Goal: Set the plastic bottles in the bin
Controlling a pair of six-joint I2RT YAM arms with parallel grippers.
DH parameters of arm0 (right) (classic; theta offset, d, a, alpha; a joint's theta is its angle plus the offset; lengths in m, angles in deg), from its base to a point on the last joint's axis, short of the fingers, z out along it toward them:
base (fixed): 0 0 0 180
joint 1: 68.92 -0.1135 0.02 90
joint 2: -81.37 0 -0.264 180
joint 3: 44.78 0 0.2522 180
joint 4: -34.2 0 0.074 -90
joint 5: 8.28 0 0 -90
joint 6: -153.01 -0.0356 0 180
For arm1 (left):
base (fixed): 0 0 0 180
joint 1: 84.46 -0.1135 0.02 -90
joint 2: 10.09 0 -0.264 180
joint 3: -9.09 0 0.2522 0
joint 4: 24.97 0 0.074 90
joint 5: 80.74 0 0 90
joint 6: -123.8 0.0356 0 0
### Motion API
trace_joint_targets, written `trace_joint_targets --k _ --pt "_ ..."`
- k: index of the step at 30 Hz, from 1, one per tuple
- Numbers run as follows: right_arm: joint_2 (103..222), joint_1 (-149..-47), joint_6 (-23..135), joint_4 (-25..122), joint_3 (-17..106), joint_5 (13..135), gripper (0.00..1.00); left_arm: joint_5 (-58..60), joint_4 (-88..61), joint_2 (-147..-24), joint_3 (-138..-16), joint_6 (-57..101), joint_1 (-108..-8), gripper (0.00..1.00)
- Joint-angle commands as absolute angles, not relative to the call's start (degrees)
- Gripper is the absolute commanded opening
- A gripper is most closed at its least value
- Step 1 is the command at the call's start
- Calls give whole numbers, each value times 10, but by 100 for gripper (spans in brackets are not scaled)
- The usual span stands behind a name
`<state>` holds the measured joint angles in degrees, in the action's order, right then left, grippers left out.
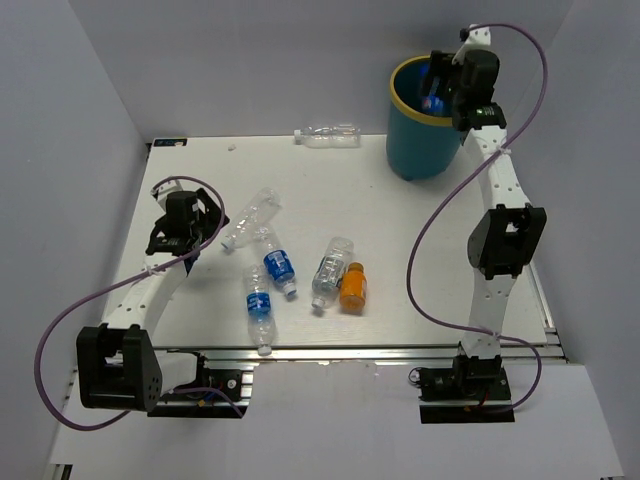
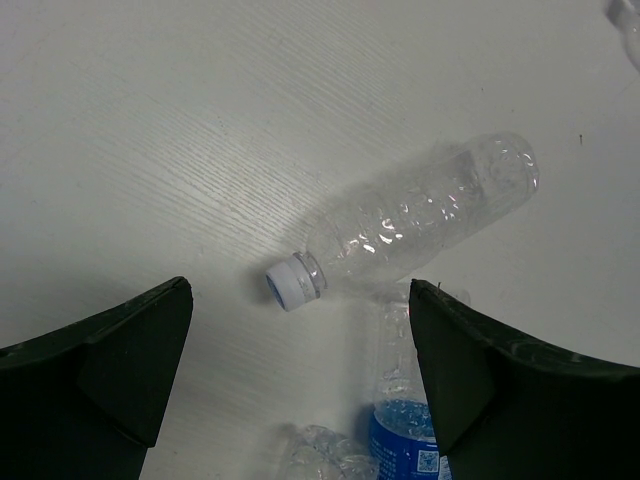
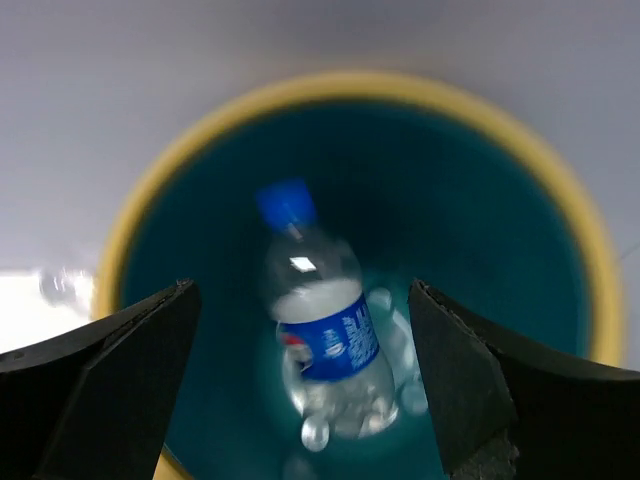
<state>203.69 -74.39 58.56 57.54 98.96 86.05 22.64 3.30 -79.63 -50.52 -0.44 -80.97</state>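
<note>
The table [image 1: 400, 220] carries the bin [image 1: 425, 150] at its far right corner. The right gripper [image 3: 300, 290] hangs over the bin's mouth with its jaws wide apart. A blurred blue-labelled bottle [image 3: 320, 330] is inside the bin between them, touching neither. The left gripper [image 2: 300, 290], jaws spread, hovers over a clear bottle [image 2: 420, 225] with nothing between. Two labelled bottles [image 1: 279, 268], another clear one and an orange bottle [image 1: 353, 286] lie mid-table, and another [image 1: 330, 135] lies at the far edge.

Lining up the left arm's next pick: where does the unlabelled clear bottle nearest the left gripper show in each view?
Top external: the unlabelled clear bottle lies diagonally, left of centre.
Left wrist: the same bottle fills mid-frame, cap at lower left.
Right wrist: not in it; this view looks down into the bin.
Shared landmark: the blue-labelled bottle beside it, seen at the left wrist view's bottom edge.
</note>
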Motion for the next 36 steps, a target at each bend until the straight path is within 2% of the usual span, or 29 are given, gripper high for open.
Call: trace_joint_targets --k 1,6,10,13,16,17,20,25,30,36 --pt "1989 -746 586 540 947 816 89 216 30 -783 -522 4 -811 98" --pt "1925 -763 626 604 973 794 90 201 26 -777 -518 2 -811 98" --pt "1815 -793 659 571 827 782 89 209 35 -772 -514 -6 -811 98" --pt "1752 -828 657 651 789 797 89 214 37 -767 -510 -12 -811 98" --pt "1670 -867 605 648 650 785 89 200 24 -764 -504 -15 -811 98" --pt "1627 -879 597 626 557 785 89 195 25 -765 -505 -15 -811 98" --pt "1566 -929 535 612 402 801 89 194 35 -762 -505 -14 -811 98" --pt "1528 -1016 436 582 260 809 89 201 27 -748 -498 -23 -811 98" --pt "1554 -1074 375 608 229 900 89 201 34 -751 -498 -28 -811 98" --pt "1575 -1132 303 597 152 907 89 210 36 -745 -498 -29 -811 98"
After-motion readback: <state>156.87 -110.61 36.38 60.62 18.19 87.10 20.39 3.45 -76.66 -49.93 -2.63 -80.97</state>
